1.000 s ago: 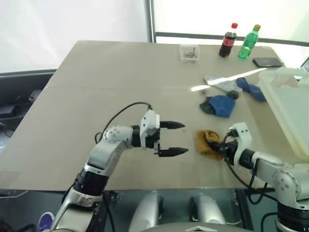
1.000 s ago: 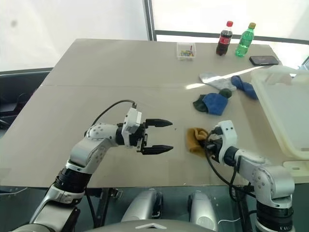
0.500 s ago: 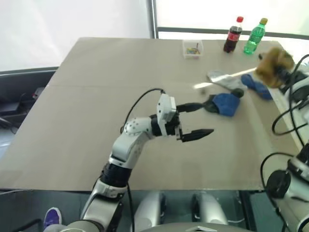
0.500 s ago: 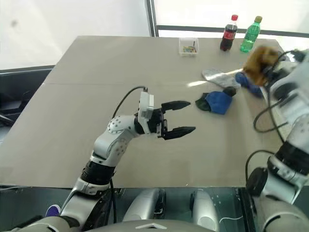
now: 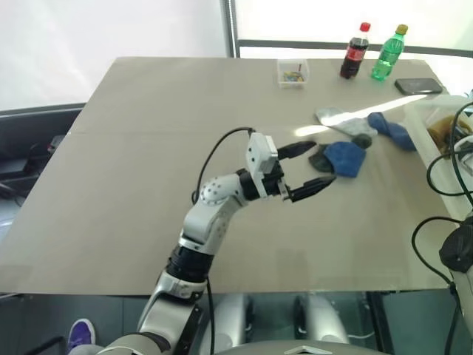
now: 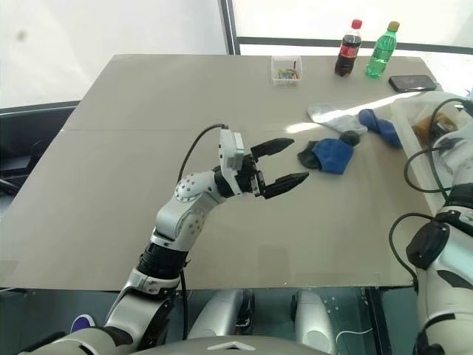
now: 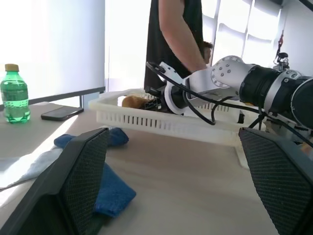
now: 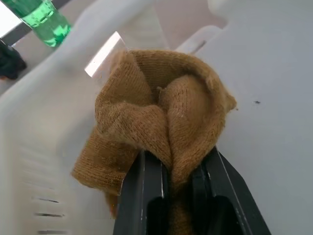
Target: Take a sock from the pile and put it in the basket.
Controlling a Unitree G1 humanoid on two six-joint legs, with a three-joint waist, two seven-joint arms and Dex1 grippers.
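The left gripper [image 5: 307,168] is held wide open above the table [image 5: 148,148], empty, just short of the pile [image 5: 355,140] of blue and grey socks. Further right, a mustard sock [image 8: 156,132] is pinched between the narrowly parted fingers of the right gripper [image 8: 177,171], inside the basket [image 7: 161,122]. The placing step is judged to be in hand; next, the fingers need only be spread so that the sock is dropped

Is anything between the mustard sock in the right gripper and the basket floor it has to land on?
Nothing visible. The right gripper holds the mustard sock already past the basket rim, above its bare white inside; only the fingers' pinch keeps it from dropping.
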